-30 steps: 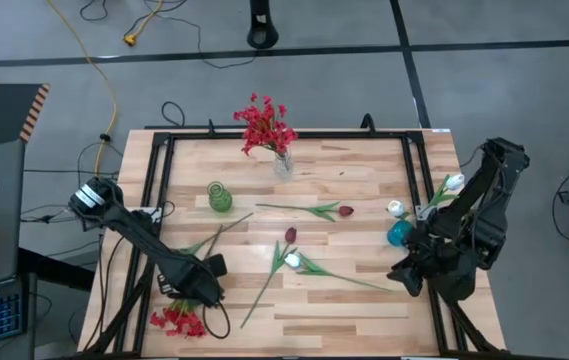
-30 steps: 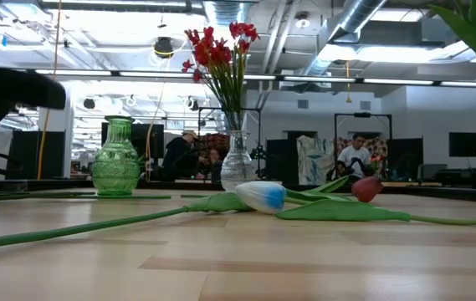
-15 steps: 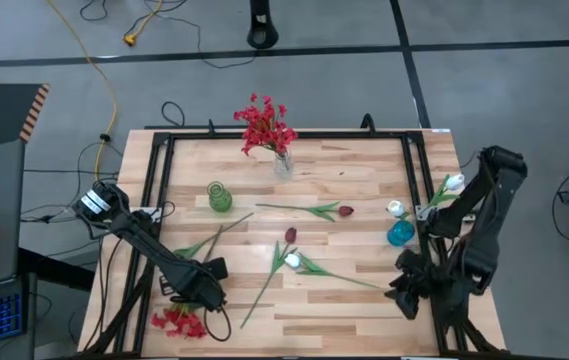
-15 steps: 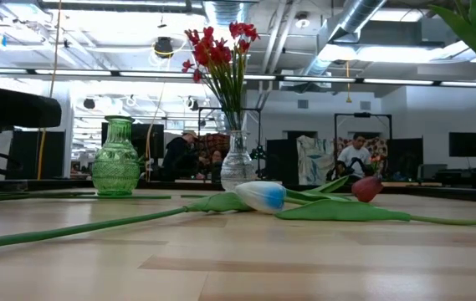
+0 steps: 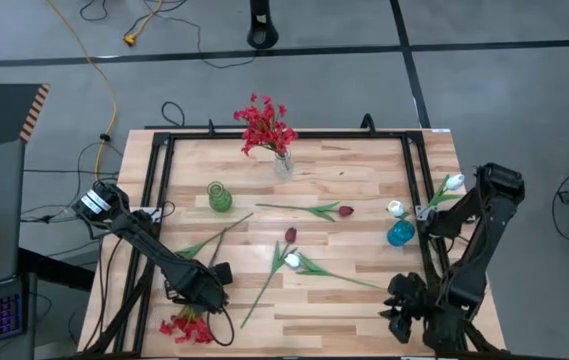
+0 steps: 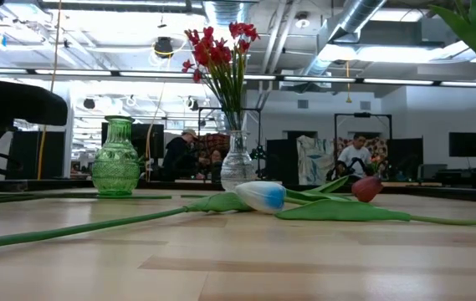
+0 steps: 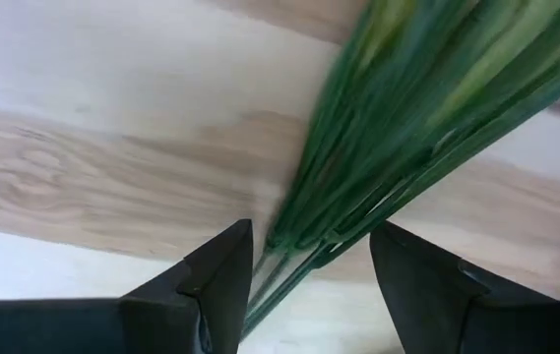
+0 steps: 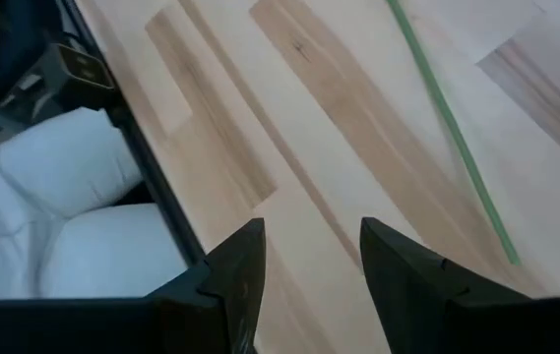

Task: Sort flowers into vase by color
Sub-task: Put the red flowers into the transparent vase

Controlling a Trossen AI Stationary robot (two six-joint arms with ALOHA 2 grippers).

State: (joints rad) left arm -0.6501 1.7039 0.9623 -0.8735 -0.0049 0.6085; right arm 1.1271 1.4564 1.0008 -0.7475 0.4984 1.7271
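The left gripper, fingers apart, blocks part of the red spray near the surface's front-left corner. The right gripper is moving open at the front-right corner.

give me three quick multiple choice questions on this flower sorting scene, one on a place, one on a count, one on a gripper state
1. Where does the green vase stand?
A. on the table's left half
B. beside the blue vase
C. off the table

2. How many vases are on the table?
A. one
B. two
C. three

3. How is the left gripper?
A. shut on nothing
B. open around green stems
C. holding a vase

Answers:
1 A: the high view shows it left of the clear vase.
2 C: green, clear and the blue vase.
3 B: the left wrist view shows the red spray's stems running between its spread fingers.
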